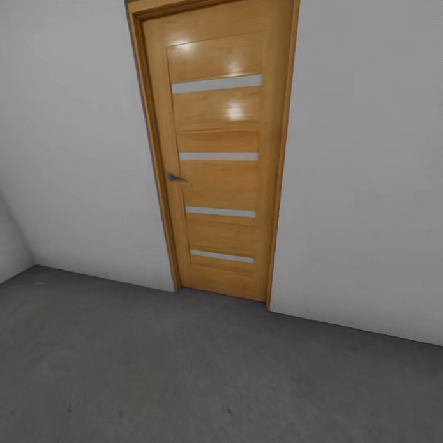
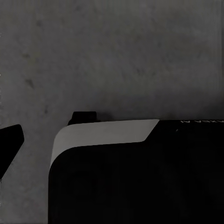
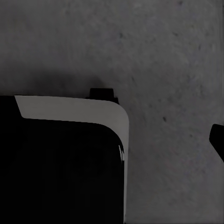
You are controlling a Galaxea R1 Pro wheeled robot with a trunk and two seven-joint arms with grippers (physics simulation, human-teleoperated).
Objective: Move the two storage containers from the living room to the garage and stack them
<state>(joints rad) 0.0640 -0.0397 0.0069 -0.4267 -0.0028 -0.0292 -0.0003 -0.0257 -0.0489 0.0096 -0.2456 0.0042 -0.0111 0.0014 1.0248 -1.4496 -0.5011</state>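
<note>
The two storage containers are out of view. I face a white wall of the garage, with dark grey concrete floor (image 1: 189, 382) spreading in front of me. In the left wrist view, one dark finger (image 2: 10, 140) of my left gripper juts in from the picture's edge, with nothing held beside it. In the right wrist view, a dark finger (image 3: 217, 140) of my right gripper shows the same way. Both wrist cameras look down at the floor (image 2: 121, 56) past my own black, white-trimmed base (image 2: 140, 177).
A closed wooden door (image 1: 218, 151) with frosted strips and a grey handle (image 1: 174, 178) stands straight ahead in the white wall (image 1: 373, 178). A room corner lies at the far left. Bare concrete lies between me and the door.
</note>
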